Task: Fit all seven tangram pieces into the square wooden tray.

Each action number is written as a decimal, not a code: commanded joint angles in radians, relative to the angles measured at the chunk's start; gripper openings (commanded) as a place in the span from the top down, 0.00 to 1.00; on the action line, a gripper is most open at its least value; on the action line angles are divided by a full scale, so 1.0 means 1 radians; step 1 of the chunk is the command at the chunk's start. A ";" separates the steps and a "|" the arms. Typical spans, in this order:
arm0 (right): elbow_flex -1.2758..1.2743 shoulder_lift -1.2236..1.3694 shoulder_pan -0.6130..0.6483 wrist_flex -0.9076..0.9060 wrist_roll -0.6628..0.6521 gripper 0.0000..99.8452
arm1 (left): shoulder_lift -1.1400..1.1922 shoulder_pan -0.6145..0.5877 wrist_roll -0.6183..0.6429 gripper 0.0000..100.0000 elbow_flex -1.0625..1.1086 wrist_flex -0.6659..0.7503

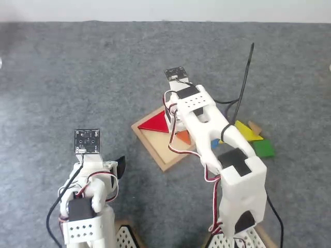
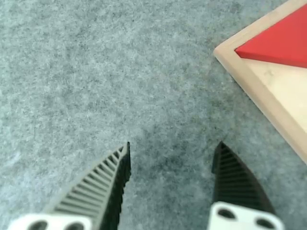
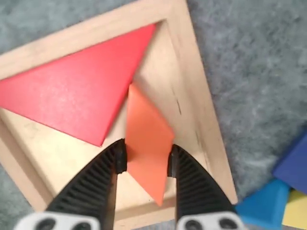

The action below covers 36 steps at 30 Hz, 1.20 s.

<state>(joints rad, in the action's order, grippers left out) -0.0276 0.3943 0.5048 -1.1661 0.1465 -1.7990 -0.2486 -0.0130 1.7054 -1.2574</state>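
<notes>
The square wooden tray point(image 1: 166, 161) lies at the table's centre with a large red triangle point(image 1: 155, 124) in its far-left part. My right gripper point(image 3: 146, 155) is over the tray, shut on an orange parallelogram point(image 3: 147, 139) that lies against the red triangle point(image 3: 81, 96) inside the tray point(image 3: 201, 96). In the high view the orange piece point(image 1: 183, 137) shows beside the right arm point(image 1: 199, 111). My left gripper point(image 2: 172, 148) is open over bare carpet, left of the tray corner point(image 2: 230, 57); the red triangle point(image 2: 283, 40) sits inside that corner.
Right of the tray lie a yellow piece point(image 1: 245, 132), a green piece point(image 1: 264, 149), a blue piece point(image 1: 214, 143) and a tan piece point(image 1: 254, 126). Two blue pieces point(image 3: 292, 163) point(image 3: 264, 206) and the yellow one point(image 3: 295, 215) lie near the tray's rim. Grey carpet spreads to the left and far side.
</notes>
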 commanded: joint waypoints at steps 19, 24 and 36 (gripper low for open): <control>-0.041 -0.091 0.209 0.179 -0.011 0.84 | -0.021 -0.002 0.008 0.73 -0.022 -0.005; -0.038 -0.081 0.209 0.179 -0.009 0.81 | -0.021 -0.002 0.008 0.73 -0.022 -0.005; -0.043 -0.090 0.268 0.110 0.044 0.81 | -0.021 -0.002 0.008 0.73 -0.022 -0.005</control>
<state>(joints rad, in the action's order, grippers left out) -0.0813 0.3314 0.7304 -1.0188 0.1695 -1.7990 -0.2486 -0.0130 1.7054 -1.2574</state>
